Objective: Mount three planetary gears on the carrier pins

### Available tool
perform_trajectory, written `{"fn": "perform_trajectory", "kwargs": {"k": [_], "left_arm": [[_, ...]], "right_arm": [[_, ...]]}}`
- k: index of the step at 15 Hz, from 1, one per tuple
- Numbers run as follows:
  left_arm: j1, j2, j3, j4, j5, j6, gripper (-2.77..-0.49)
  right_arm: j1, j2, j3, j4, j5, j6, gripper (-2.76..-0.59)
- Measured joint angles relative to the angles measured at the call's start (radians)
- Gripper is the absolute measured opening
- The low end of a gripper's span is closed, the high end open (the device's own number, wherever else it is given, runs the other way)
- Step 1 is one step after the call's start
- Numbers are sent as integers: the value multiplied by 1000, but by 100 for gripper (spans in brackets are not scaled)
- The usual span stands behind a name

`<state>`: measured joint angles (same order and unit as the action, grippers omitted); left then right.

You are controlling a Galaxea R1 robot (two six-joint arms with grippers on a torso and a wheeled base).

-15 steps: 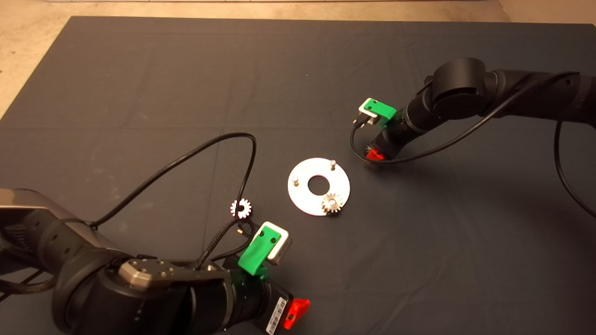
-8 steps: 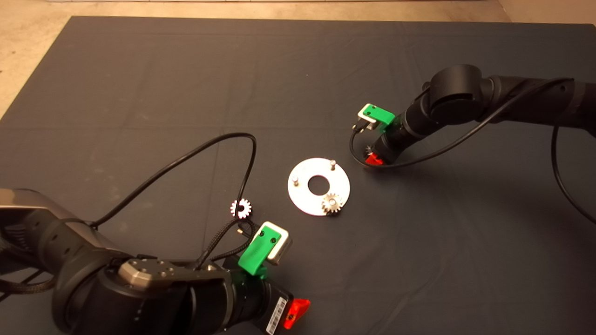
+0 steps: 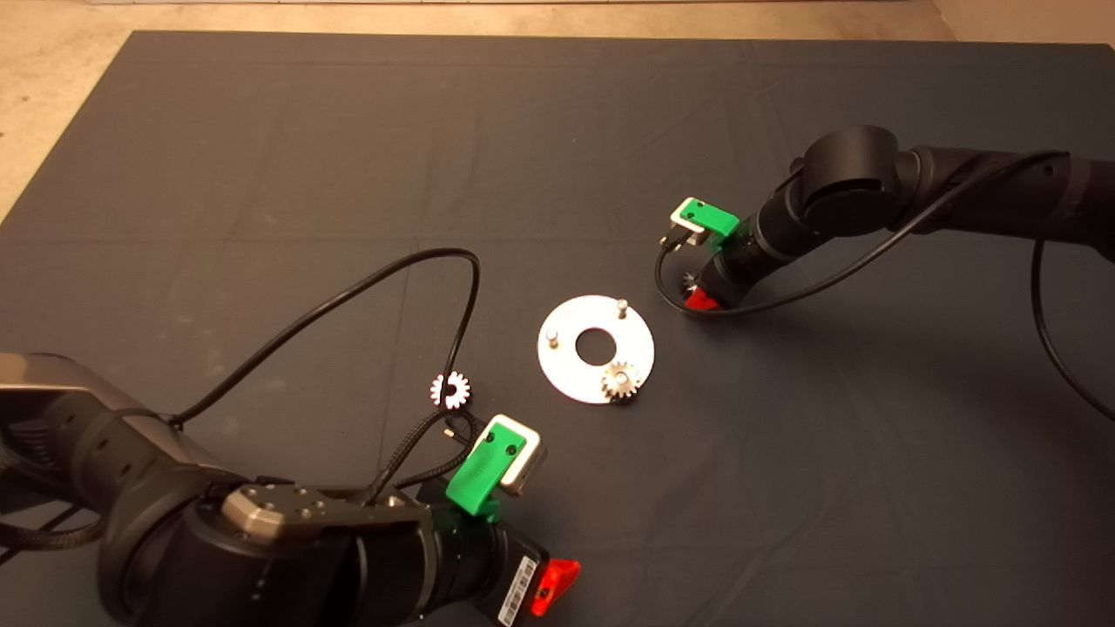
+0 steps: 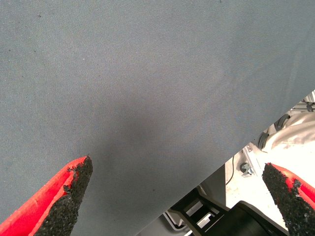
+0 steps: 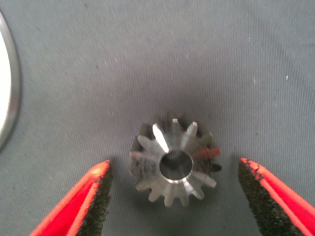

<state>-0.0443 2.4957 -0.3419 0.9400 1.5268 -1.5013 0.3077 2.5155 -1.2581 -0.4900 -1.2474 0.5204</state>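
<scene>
Beside disc rim [image 5: 6,88], gear [image 5: 174,164] between open right gripper [image 5: 174,196] jaws

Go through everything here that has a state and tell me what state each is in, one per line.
Gear on disc: seated on a pin.
Other two pins: bare, upright.
Gear near left arm: loose on the mat.
Gear by right gripper: flat on the mat, between the open fingers, ungripped.
Right gripper: open, beside the disc.
Left gripper: open, empty, parked at the mat's near edge.

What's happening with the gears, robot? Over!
Right tool open, straddling a loose gear beside the disc. Left tool open, parked near mat edge. One gear on a pin, another loose. Nothing blocking.
</scene>
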Motion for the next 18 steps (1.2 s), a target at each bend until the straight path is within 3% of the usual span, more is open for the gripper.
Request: {"fn": "perform_trajectory", "kwargs": {"k": [2, 13, 18], "left_arm": [[0, 0, 0, 0, 0, 0, -77], [0, 0, 0, 0, 0, 0, -77], [0, 0, 0, 0, 0, 0, -77]], "right_arm": [[0, 0, 0, 0, 13, 0, -162], [0, 3, -13, 1, 19, 0, -219], [-1, 3, -13, 1, 19, 0, -225]]}}
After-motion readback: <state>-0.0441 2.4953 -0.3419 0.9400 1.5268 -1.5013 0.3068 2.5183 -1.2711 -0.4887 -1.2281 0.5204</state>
